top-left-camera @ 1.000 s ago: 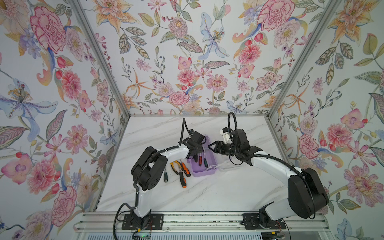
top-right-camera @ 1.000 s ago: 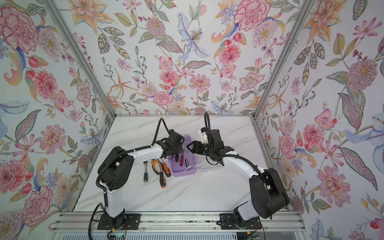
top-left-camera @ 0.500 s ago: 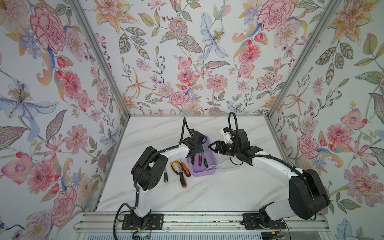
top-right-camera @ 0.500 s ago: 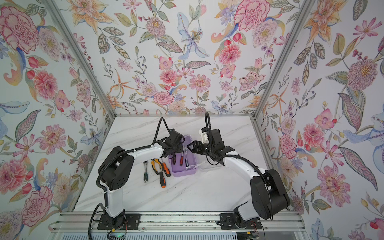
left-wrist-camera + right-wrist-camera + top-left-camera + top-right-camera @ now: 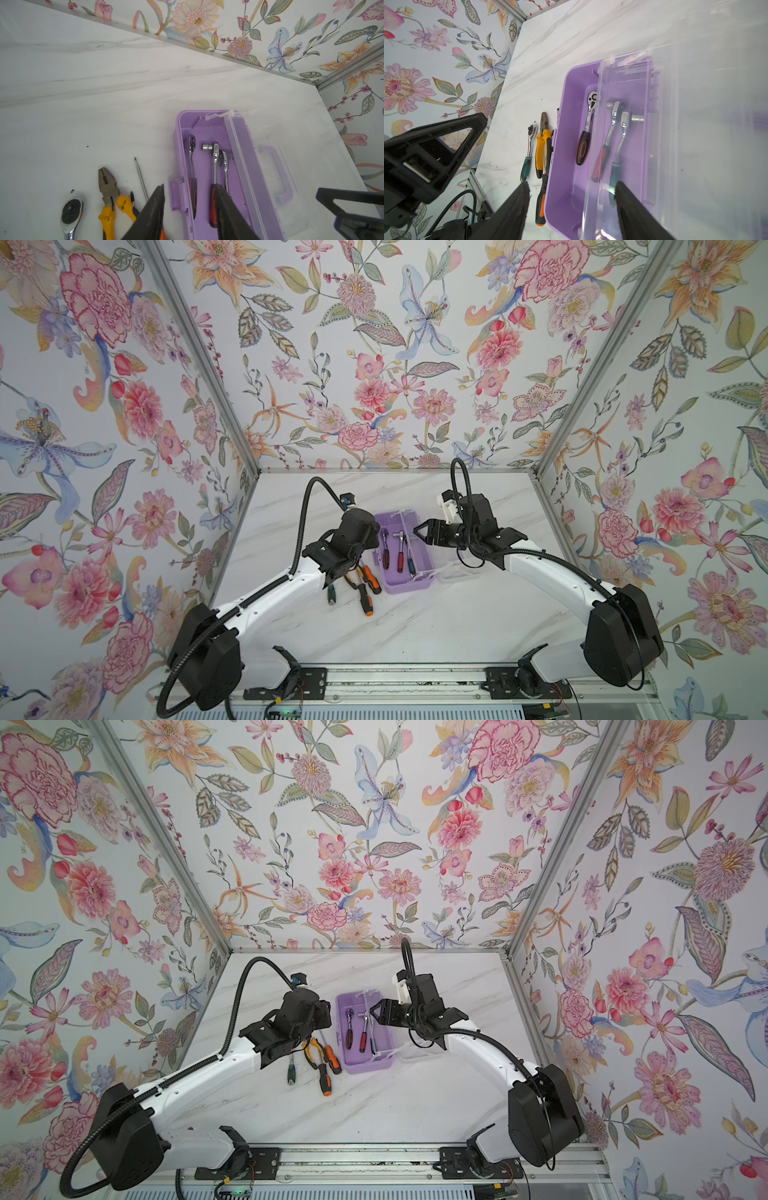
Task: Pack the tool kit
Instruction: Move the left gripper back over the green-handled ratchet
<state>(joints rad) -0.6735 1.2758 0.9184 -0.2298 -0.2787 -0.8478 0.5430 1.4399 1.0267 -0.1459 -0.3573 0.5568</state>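
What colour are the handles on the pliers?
The pliers have yellow handles, clearest in the left wrist view.

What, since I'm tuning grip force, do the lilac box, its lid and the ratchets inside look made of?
Lilac box: opaque moulded plastic, smooth satin finish, with moulded latch tabs. Lid: clear glossy plastic; the table shows through it. Ratchets: probably chromed steel, mirror-bright heads and shafts; their coloured grips look like rubber or soft plastic.

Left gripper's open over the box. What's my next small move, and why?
Probably move the left gripper left and toward the front, over the green-handled ratchet outside the box: it holds nothing, three ratchets lie inside, and a fourth lies outside it.
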